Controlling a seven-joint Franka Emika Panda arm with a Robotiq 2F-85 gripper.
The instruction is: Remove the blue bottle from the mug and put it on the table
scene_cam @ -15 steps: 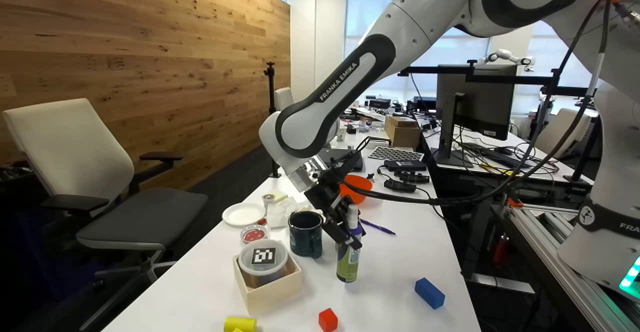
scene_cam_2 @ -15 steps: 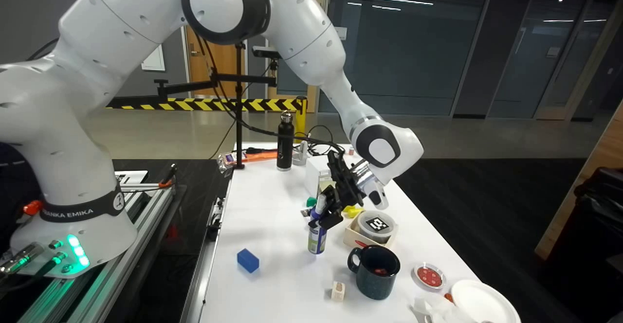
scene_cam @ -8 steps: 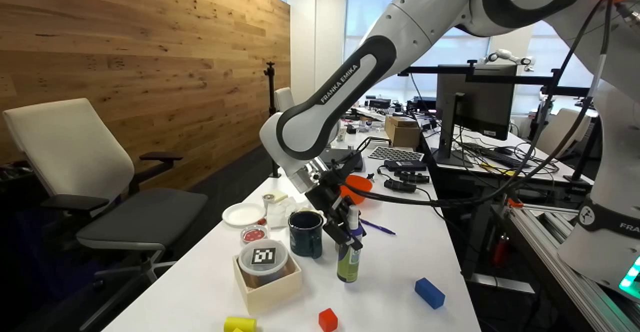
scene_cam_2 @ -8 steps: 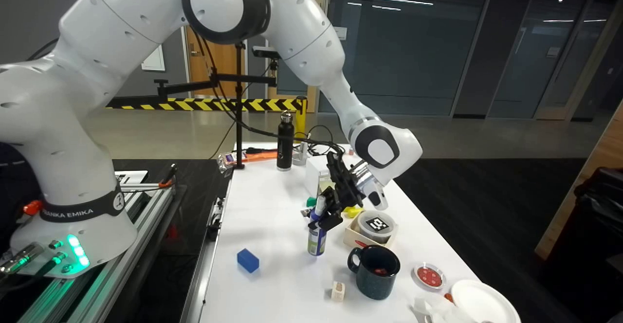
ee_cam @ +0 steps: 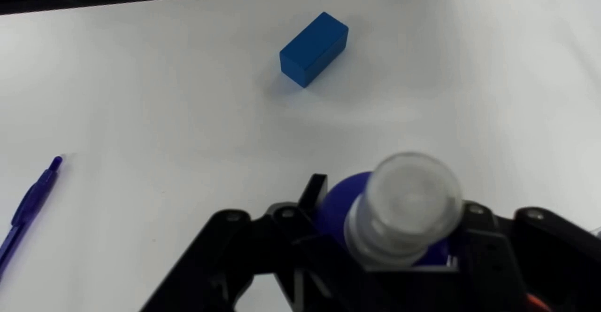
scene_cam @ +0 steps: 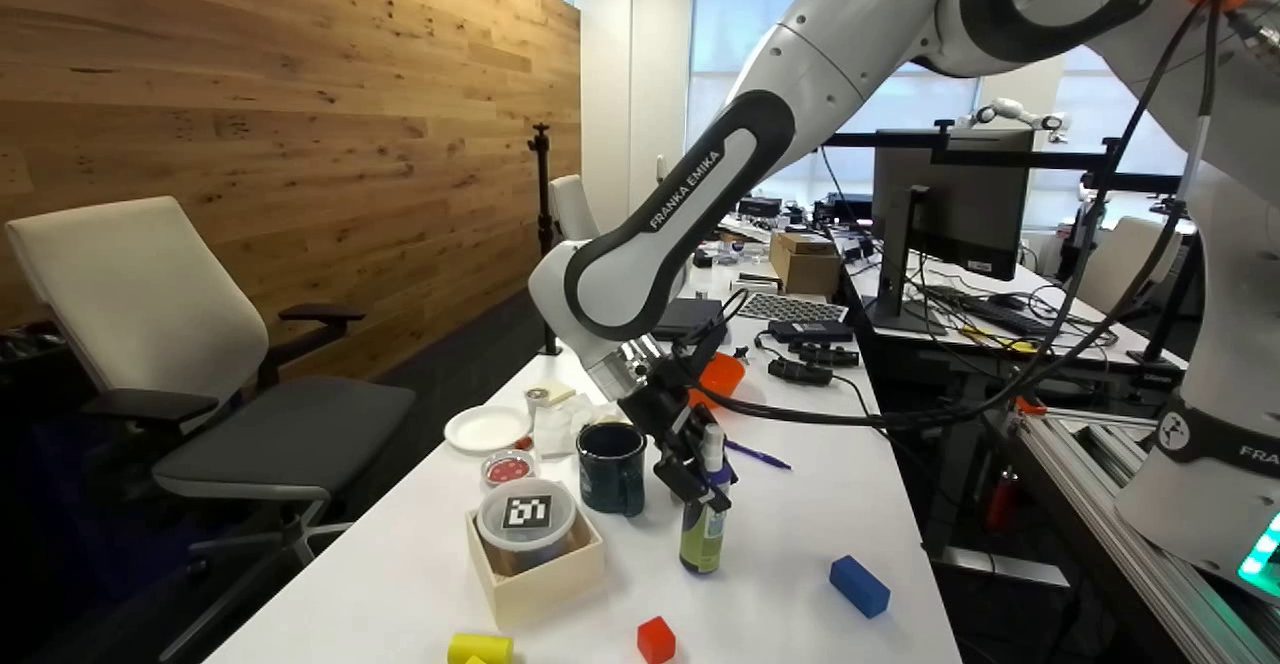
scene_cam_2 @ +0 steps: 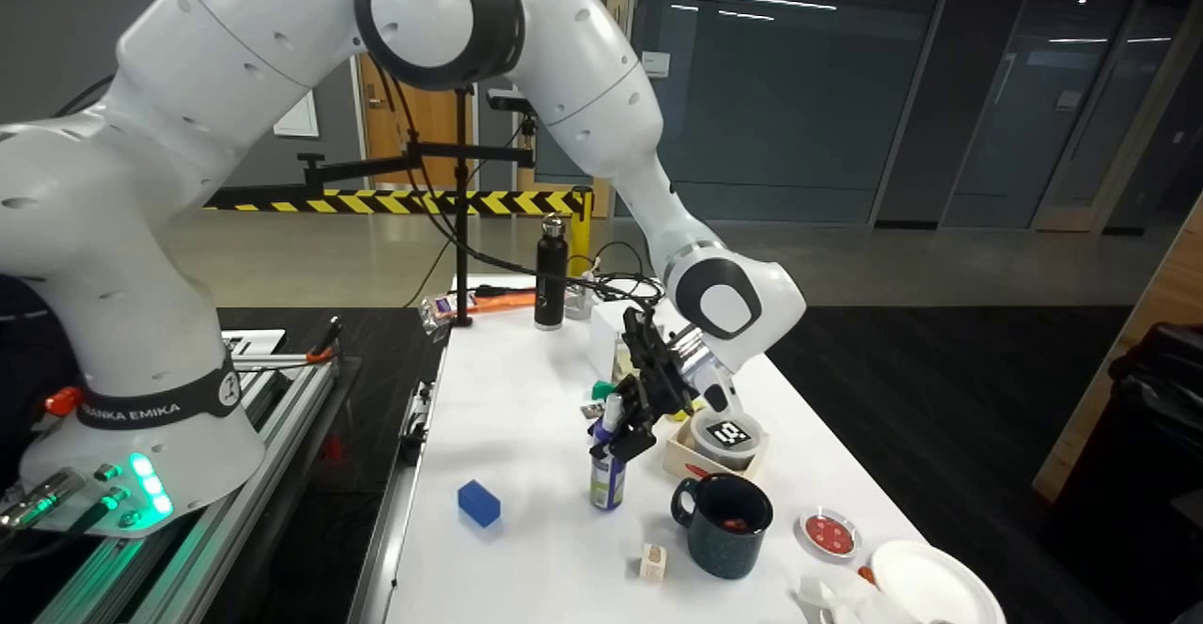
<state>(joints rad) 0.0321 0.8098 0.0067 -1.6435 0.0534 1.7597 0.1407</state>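
The blue bottle (scene_cam: 703, 542) has a blue-purple top, a green label and a clear whitish cap. It stands nearly upright beside the dark green mug (scene_cam: 612, 471), apart from it, and shows in an exterior view (scene_cam_2: 607, 485) too. My gripper (scene_cam: 708, 489) is shut around the bottle's upper part. In the wrist view the gripper (ee_cam: 389, 222) has a finger on each side of the bottle (ee_cam: 345, 199), seen from above with its cap towards the camera. The bottle's base is at or just above the white table (scene_cam: 780, 554); I cannot tell which. The mug (scene_cam_2: 724, 530) holds something red.
A blue block (scene_cam: 859, 586) lies near the table edge, and a red cube (scene_cam: 656, 639) nearer the camera. A wooden box with a lidded tub (scene_cam: 540, 584) stands beside the mug. A purple pen (scene_cam: 757, 455) and a small wooden cube (scene_cam_2: 652, 562) lie nearby.
Over the last half second the arm and gripper have lowered, and the bottle has shifted slightly with them. Before that there was hardly any motion. The mug has not moved.
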